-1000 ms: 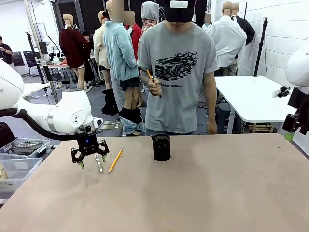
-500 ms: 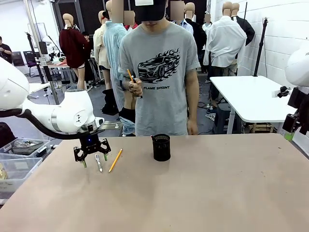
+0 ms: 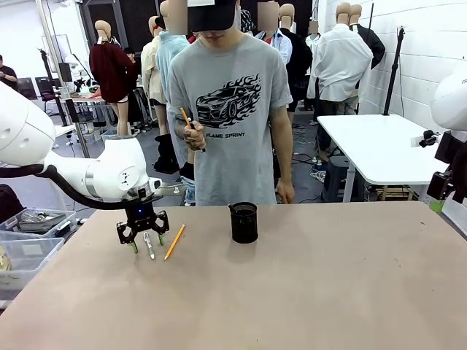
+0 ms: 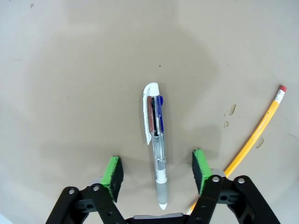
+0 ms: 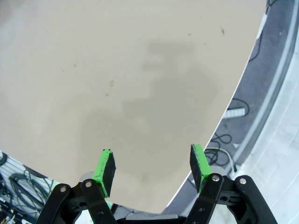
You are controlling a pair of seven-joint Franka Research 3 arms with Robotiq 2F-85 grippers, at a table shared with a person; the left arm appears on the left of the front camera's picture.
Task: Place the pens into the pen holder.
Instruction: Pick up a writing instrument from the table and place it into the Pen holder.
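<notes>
A silver-white pen (image 3: 149, 246) lies on the table at the left, a yellow pencil (image 3: 174, 241) just right of it. My left gripper (image 3: 146, 244) is down over the pen, open, one finger on each side. In the left wrist view the pen (image 4: 155, 140) lies between the green pads (image 4: 113, 171) with a gap on both sides, and the pencil (image 4: 256, 135) runs off to the right. The black pen holder (image 3: 244, 222) stands upright mid-table. The person's hand (image 3: 194, 135) holds another yellow pencil (image 3: 187, 118). My right gripper (image 5: 152, 165) is open, holding nothing, above the table's edge.
The person stands at the far side, behind the left half of the table (image 3: 328, 284). Plastic bins (image 3: 29, 237) sit beside the table's left edge. The right wrist view shows the table edge (image 5: 224, 112) with floor and cables beyond.
My left gripper has shifted slightly right and lower around the pen, and its jaws have narrowed. The person has stepped to the left with the pencil in hand.
</notes>
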